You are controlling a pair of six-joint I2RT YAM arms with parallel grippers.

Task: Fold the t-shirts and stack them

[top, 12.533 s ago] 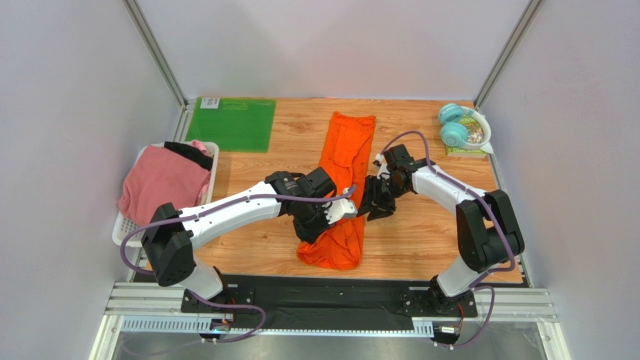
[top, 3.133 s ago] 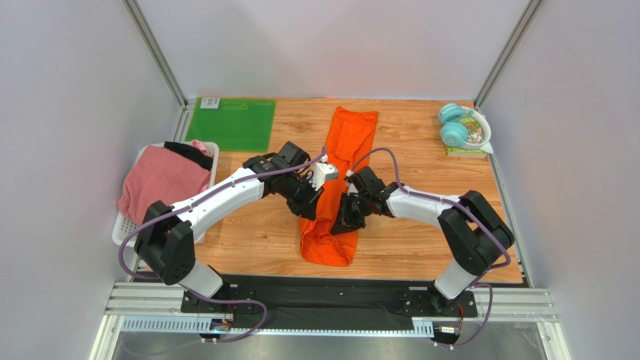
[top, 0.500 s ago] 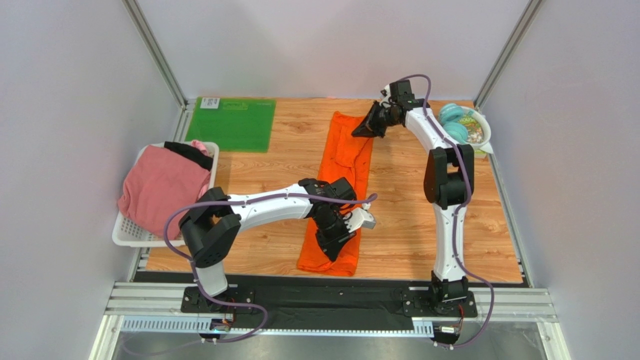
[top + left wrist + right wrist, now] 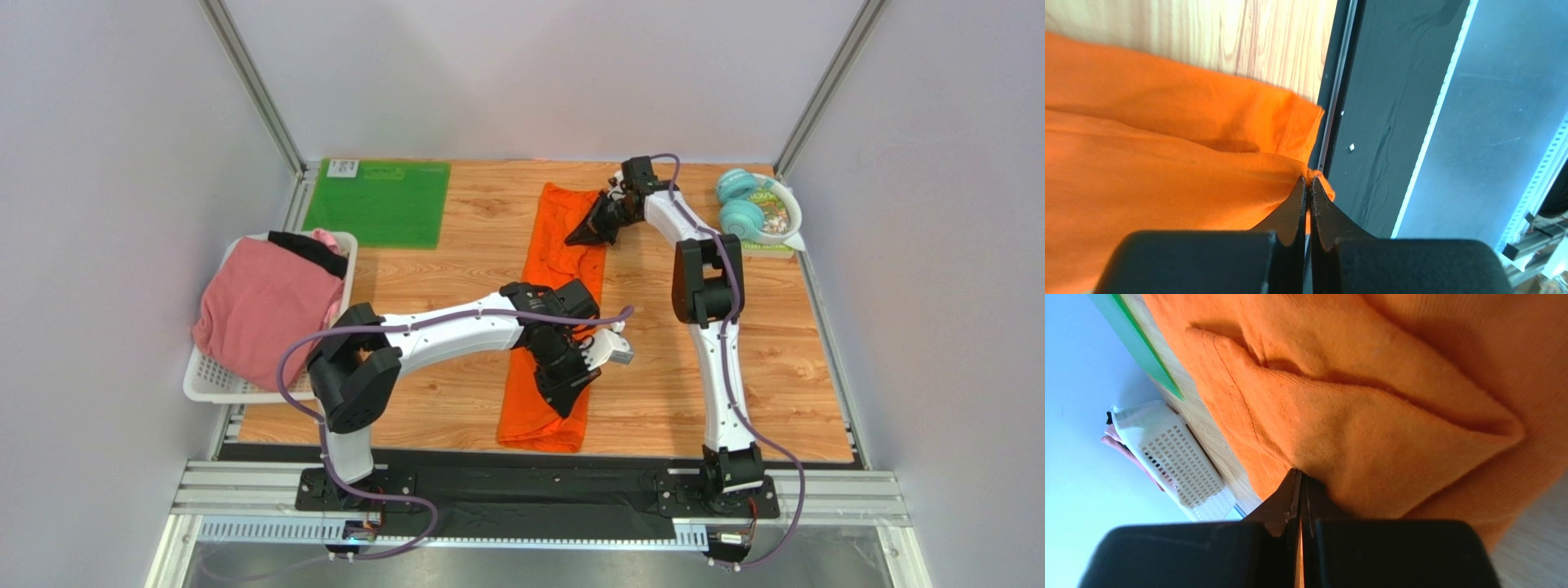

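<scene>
The bright orange t-shirt lies as a long narrow strip from the table's far middle toward the near edge. My left gripper is shut on a pinch of the strip's near part; in the left wrist view a tuft of orange cloth sits between the tips of the left gripper. My right gripper is shut on the far end, its tips pressed into a raised fold of orange cloth. The pink t-shirt and the black t-shirt lie in the white basket at the left.
A flat green mat lies at the far left of the table. Teal headphones and a bowl stand at the far right. The black base rail runs right in front of the shirt's near hem.
The right gripper has moved to the far end. The left gripper has shifted right, and the near end has narrowed.
</scene>
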